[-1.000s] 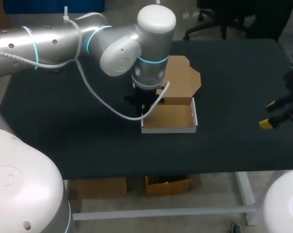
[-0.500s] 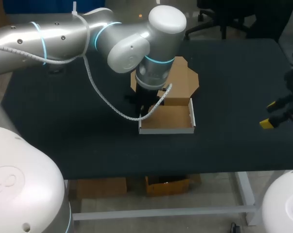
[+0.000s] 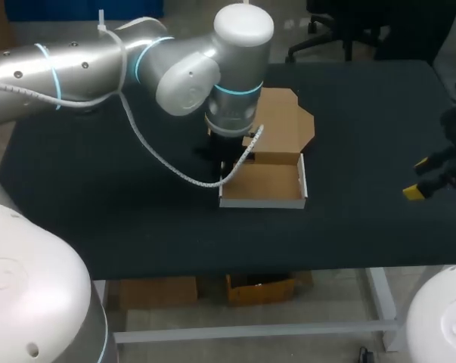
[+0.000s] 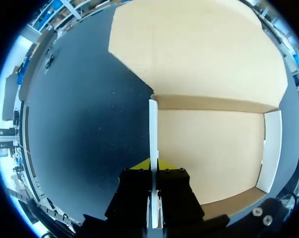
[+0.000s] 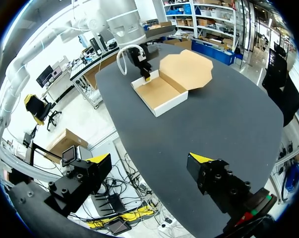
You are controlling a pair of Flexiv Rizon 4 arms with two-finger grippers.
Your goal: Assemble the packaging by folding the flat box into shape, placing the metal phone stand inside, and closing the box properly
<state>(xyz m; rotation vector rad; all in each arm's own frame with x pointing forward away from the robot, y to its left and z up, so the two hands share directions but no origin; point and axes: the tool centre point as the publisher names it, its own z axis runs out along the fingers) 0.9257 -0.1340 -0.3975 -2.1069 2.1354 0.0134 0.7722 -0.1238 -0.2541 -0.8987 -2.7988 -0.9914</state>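
A cardboard box [image 3: 264, 185] with white outer walls stands open in the middle of the table, its brown lid [image 3: 286, 125] lying flat behind it. My left gripper [image 4: 153, 166] is shut on the box's upright left side wall [image 4: 153, 130], one finger inside and one outside. The box floor [image 4: 209, 153] is bare. In the head view the left wrist [image 3: 231, 113] hides those fingers. My right gripper [image 3: 418, 178] hangs open and empty at the table's right edge, far from the box [image 5: 161, 91]. A small metal object, most likely the phone stand, shows on the table's far left in the left wrist view.
The black table [image 3: 137, 219] stretches wide on either side of the box. A white cable [image 3: 175, 170] loops from the left arm down beside the box's left front corner.
The left arm swung slightly right and back, still holding the wall; the box shifted a little with it and returned. The right arm has kept still.
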